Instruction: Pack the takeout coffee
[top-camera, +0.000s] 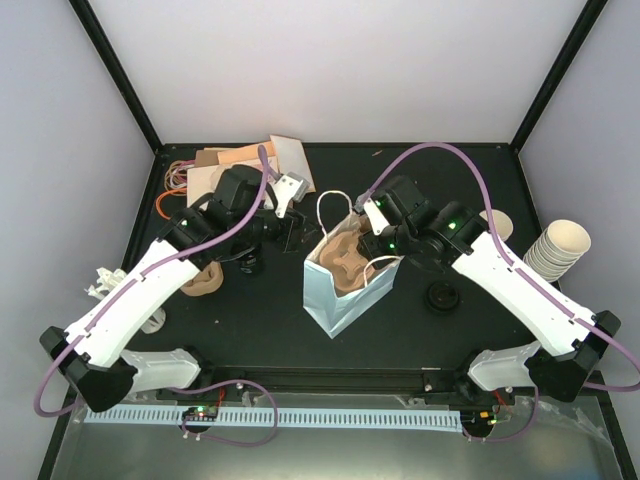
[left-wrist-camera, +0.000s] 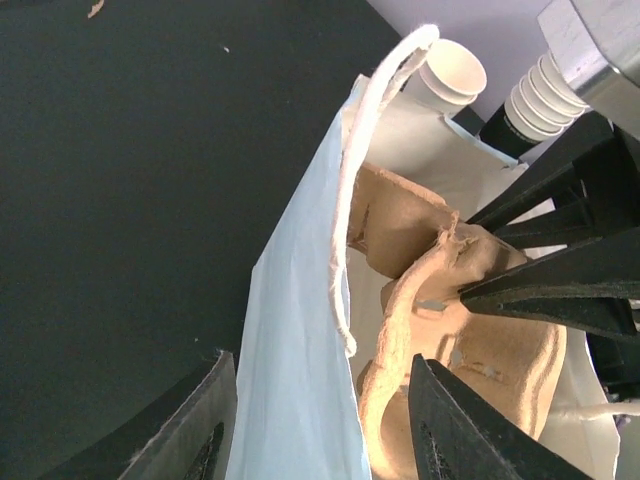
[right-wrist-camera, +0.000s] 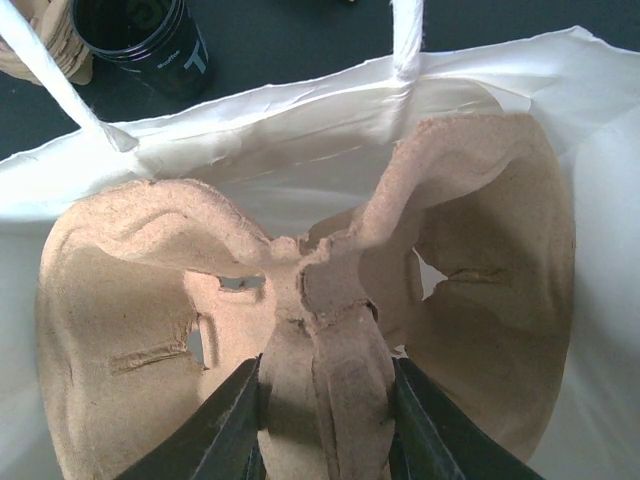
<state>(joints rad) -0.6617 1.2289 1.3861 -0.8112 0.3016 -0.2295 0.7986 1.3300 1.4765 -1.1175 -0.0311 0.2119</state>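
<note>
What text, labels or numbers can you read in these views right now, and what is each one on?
No text can be read in any view.
Dark container beyond the bag: pale marks on its side, too blurred to read.
White paper bag: no print visible.
Pulp carrier: no print visible.
Cream cups: no print visible.

Both arms stretch inward, elbows out. The right hand (right-wrist-camera: 325, 372) pinches the pulp carrier (right-wrist-camera: 130, 300) by its centre ridge between 2 fingers (right-wrist-camera: 225, 430). The left hand (left-wrist-camera: 323, 362) has jaws parted, seemingly gripping nothing.
</note>
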